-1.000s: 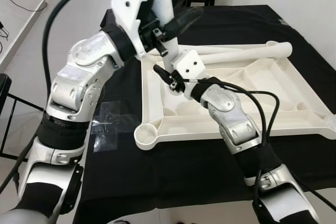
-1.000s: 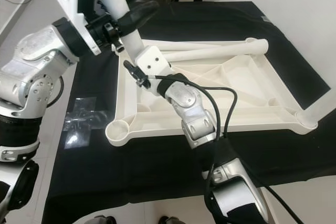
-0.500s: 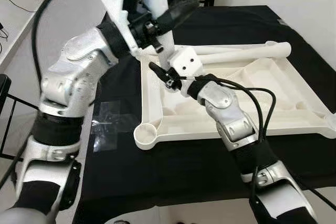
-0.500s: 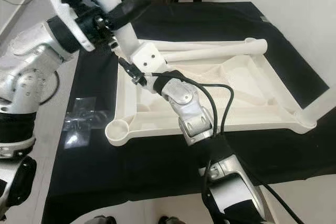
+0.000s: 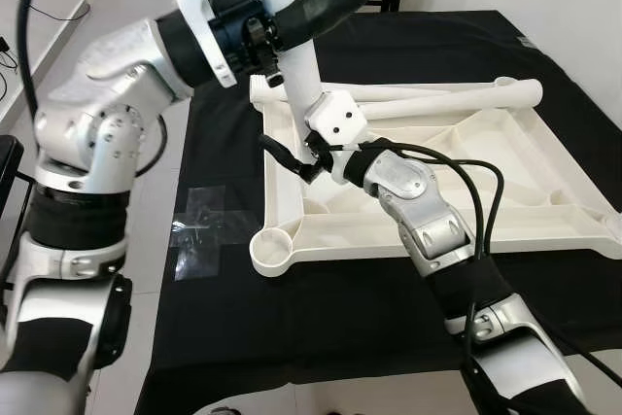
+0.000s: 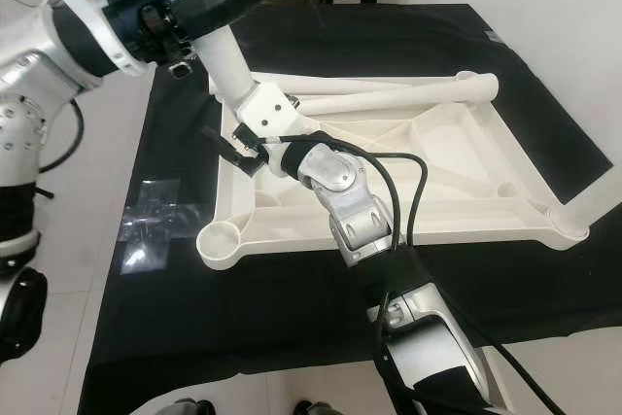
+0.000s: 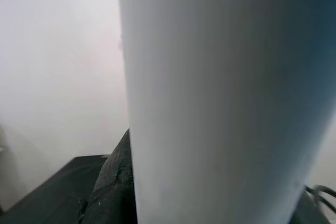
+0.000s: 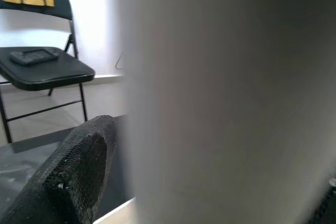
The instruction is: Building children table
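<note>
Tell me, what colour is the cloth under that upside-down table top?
Black. The cloth under the white table top shows best in the right eye view.

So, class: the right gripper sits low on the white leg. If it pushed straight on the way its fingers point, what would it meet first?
The right gripper points toward the robot's left, across the upturned tabletop's rim. Beyond that lies black cloth, so probably the rim first; depth is unclear.
</note>
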`<state>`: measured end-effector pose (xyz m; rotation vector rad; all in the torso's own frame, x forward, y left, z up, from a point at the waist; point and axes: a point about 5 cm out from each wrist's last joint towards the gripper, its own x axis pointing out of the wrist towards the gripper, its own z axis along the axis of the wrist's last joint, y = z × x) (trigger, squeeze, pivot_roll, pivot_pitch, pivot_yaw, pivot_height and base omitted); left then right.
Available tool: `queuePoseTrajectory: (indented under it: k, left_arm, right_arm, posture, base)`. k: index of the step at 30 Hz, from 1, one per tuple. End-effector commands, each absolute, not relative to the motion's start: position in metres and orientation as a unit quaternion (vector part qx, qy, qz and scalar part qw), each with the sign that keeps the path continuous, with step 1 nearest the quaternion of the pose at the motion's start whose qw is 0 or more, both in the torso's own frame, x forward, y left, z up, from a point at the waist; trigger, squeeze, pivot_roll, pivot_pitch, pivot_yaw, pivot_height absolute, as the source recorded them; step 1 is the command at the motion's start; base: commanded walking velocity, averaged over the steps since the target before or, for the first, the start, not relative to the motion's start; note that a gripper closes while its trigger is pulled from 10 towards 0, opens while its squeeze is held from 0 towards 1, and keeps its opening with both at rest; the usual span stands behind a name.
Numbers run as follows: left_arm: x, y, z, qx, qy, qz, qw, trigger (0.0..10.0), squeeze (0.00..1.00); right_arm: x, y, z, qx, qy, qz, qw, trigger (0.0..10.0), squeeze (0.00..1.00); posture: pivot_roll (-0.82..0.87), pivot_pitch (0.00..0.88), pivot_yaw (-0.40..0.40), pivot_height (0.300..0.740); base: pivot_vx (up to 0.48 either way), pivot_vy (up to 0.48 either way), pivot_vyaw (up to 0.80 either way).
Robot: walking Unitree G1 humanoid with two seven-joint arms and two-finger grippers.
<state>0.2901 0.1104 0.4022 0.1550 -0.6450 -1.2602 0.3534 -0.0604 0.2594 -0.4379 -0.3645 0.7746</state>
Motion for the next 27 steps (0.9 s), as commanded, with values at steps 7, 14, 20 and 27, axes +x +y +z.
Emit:
queuePoseTrajectory:
  k: [7, 14, 20, 27]
  left_arm:
    - [0.273, 0.092, 0.400, 0.056, -0.273, -0.680, 0.678, 0.0, 0.00]
    - [0.272, 0.091, 0.398, 0.057, -0.263, -0.689, 0.673, 0.0, 0.00]
    - [0.277, 0.093, 0.394, 0.056, -0.255, -0.664, 0.701, 3.6, 0.00]
    - [0.299, 0.104, 0.394, 0.006, -0.285, -0.577, 0.766, 10.0, 1.00]
  right_arm:
    - [0.349, -0.047, 0.260, -0.164, -0.171, 0.417, 0.877, 0.0, 0.00]
    - [0.348, -0.047, 0.257, -0.157, -0.163, 0.422, 0.878, 0.0, 0.00]
    - [0.348, -0.049, 0.254, -0.152, -0.157, 0.419, 0.881, 0.0, 0.00]
    - [0.351, -0.052, 0.253, -0.111, -0.152, 0.401, 0.896, 0.0, 0.00]
  posture:
    - [0.06, 0.136, -0.057, 0.740]
    - [0.06, 0.136, -0.056, 0.740]
    - [0.06, 0.133, -0.053, 0.740]
    - [0.06, 0.129, -0.052, 0.740]
  base:
    - [0.000, 0.000, 0.00]
    - [0.000, 0.000, 0.00]
    - [0.000, 0.000, 0.00]
    - [0.000, 0.000, 0.00]
